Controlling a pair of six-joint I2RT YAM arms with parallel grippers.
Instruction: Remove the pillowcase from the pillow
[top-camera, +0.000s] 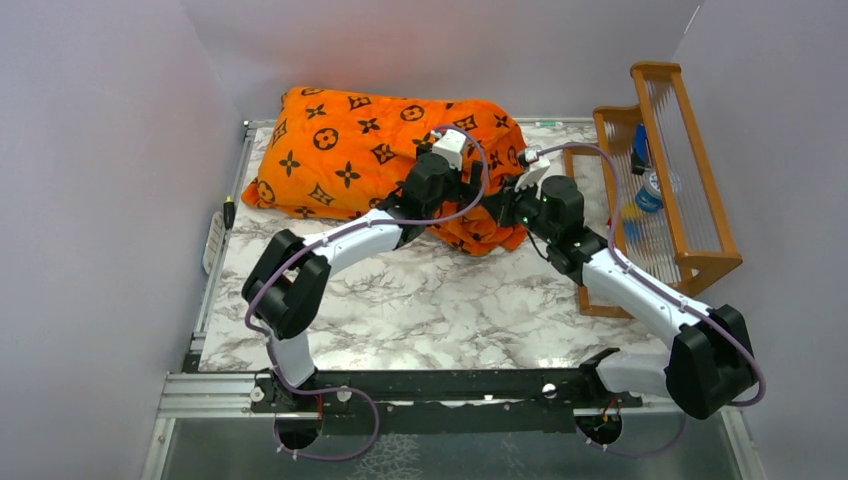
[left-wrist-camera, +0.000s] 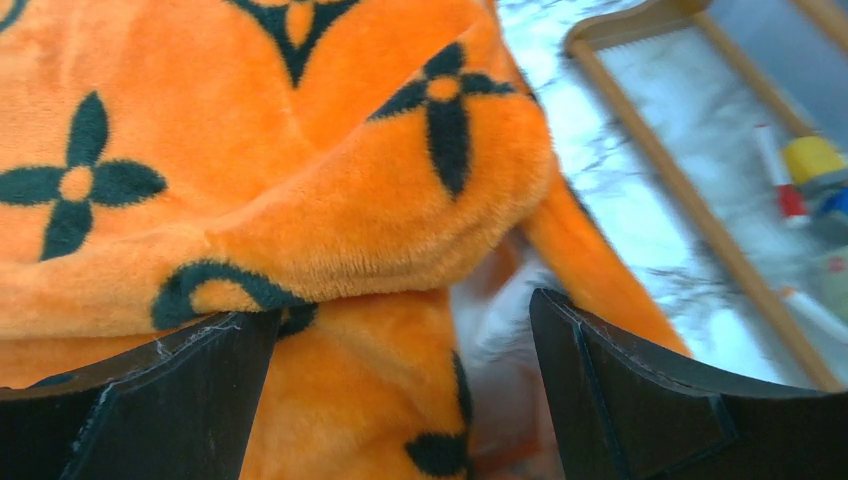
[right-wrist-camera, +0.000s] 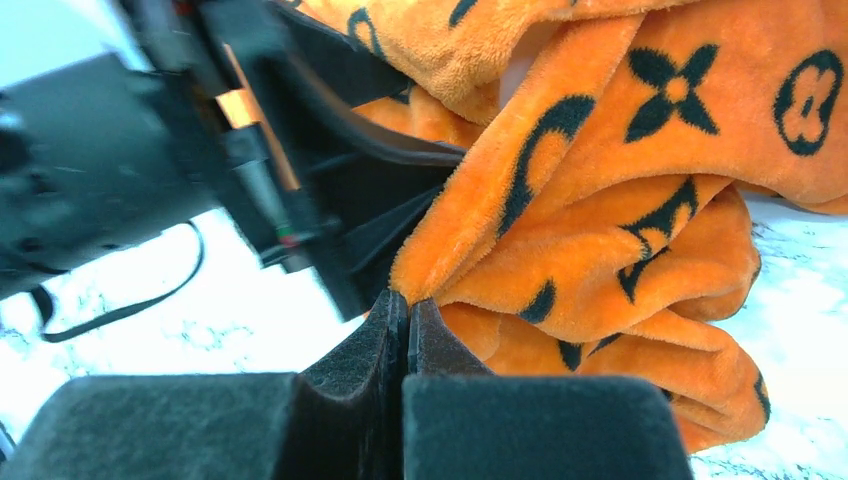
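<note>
Plush orange pillowcase, black motifs

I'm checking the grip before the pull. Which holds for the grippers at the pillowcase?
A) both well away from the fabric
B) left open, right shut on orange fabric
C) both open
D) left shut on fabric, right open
B: the right gripper has its fingers closed on a fold of the pillowcase, while the left gripper has its fingers apart with orange fabric between them.
</note>
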